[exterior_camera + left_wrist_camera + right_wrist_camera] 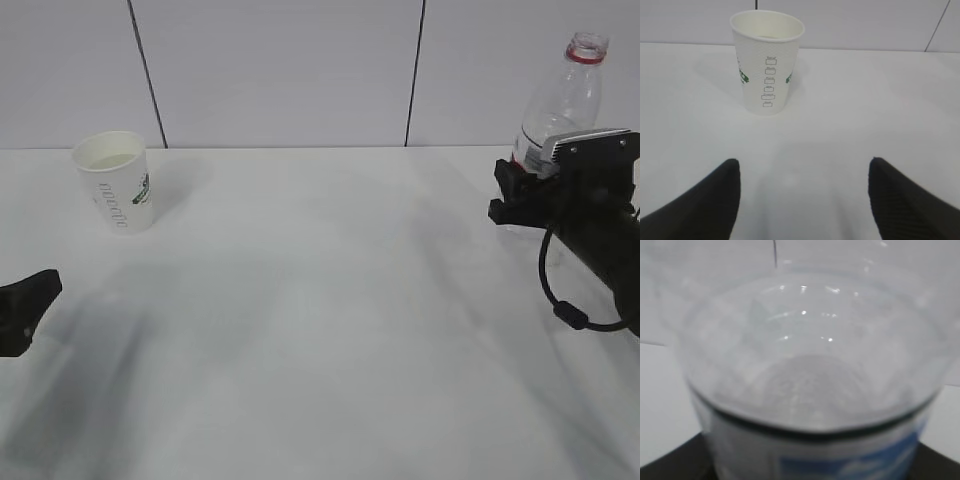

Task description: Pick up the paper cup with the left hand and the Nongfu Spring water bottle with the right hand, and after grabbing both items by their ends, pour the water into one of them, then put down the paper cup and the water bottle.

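Left hand (pixel 25 308) sits low at the near left edge of the table (pixel 320 330), and only its dark tip shows in the exterior view. Its two black fingers (pixel 700 205) stand wide apart in the left wrist view, with bare table between them and nothing held. Straight ahead of that gap, well apart from the fingertips, the paper cup (pixel 767 62) stands upright on its base, mouth up, its long axis vertical. In the exterior view the cup (pixel 114 181) is toward the far left, close to the back wall (pixel 280 70), so it lies forward of the left hand and roughly in line with it. The cup looks already put down, with the left hand off it and no advance needed.

Over on the far right, the right hand (pixel 520 190) is at the Nongfu Spring water bottle (pixel 560 105), which stands upright with its open neck up. The right wrist view is filled by the bottle's clear wall and label (blurred, very close), with dark finger edges at both lower corners, so the jaws stand on either side of the body. I judge they are closed on it, though the actual contact is not sharp. Each arm is the nearer one to its own object.
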{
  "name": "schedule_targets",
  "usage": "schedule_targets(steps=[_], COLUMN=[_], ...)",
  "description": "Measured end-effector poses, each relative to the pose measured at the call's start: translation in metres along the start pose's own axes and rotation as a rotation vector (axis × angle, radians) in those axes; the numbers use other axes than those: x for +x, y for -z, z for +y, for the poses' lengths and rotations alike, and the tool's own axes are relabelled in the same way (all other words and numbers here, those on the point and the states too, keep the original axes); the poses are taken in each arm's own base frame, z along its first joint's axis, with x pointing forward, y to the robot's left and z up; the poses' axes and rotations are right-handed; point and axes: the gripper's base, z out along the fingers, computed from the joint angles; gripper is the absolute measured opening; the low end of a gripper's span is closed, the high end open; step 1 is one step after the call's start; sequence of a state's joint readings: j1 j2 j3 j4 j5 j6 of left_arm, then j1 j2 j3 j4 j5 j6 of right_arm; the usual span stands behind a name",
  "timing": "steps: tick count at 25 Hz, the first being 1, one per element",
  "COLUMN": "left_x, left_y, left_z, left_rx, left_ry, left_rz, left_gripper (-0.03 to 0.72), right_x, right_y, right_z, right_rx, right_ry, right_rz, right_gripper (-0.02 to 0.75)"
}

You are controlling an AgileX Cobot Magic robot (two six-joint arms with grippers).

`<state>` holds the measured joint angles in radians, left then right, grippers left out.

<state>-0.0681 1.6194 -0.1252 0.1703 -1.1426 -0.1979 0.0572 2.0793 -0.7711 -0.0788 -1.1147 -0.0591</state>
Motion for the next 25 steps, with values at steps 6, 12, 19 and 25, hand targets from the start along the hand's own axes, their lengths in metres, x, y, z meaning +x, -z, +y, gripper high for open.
schedule_targets(steps=[6, 12, 19, 25], left_x=[0.000, 0.000, 0.000, 0.000], left_y=[0.000, 0.000, 0.000, 0.000], left_z=[0.000, -0.001, -0.001, -0.002], left_rx=[0.000, 0.006, 0.015, 0.017], left_ry=[0.000, -0.003, -0.007, -0.008], left_rz=[0.000, 0.001, 0.003, 0.003], left_gripper=[0.585, 0.575, 0.570, 0.569], right_x=[0.003, 0.017, 0.037, 0.049], right_y=[-0.026, -0.046, -0.062, -0.066], right_z=[-0.002, -0.002, -0.001, -0.001], right_rx=[0.003, 0.002, 0.001, 0.003], right_ry=[0.003, 0.004, 0.003, 0.000], right_rz=[-0.029, -0.011, 0.008, 0.022], right_gripper=[0.429, 0.430, 0.429, 0.430])
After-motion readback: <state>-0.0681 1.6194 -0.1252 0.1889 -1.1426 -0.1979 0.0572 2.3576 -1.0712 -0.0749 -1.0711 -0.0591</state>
